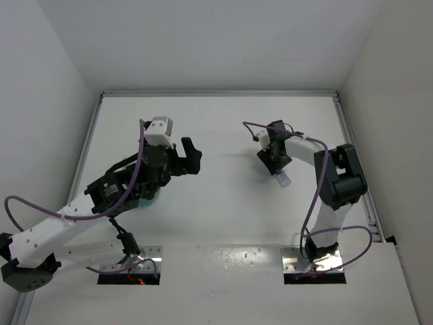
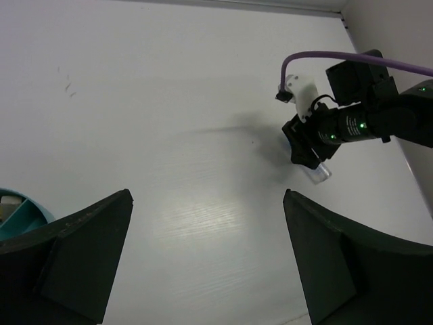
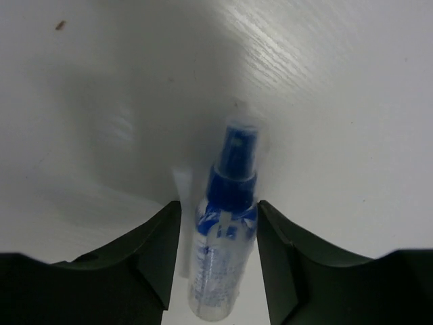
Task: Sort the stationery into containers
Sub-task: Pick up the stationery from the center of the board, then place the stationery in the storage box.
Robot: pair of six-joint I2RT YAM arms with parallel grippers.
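Note:
A clear bottle (image 3: 223, 250) with a blue cap lies lengthwise between the fingers of my right gripper (image 3: 218, 206). The right finger touches it and a thin gap shows beside the left finger, so the jaws stand open around it. From above, the bottle (image 1: 283, 179) pokes out below the right gripper (image 1: 276, 168) at mid-right of the table. My left gripper (image 2: 208, 196) hangs wide open over bare table with nothing between its fingers. The teal cup (image 2: 20, 213) sits at its lower left, mostly hidden under the left arm in the top view (image 1: 145, 198). Something pale shows inside the cup.
The white table (image 1: 223, 223) is boxed in by white walls on the left, back and right. The left gripper (image 1: 191, 157) is left of centre, a good distance from the right arm (image 2: 379, 118). A metal rail (image 1: 355, 156) runs along the table's right edge.

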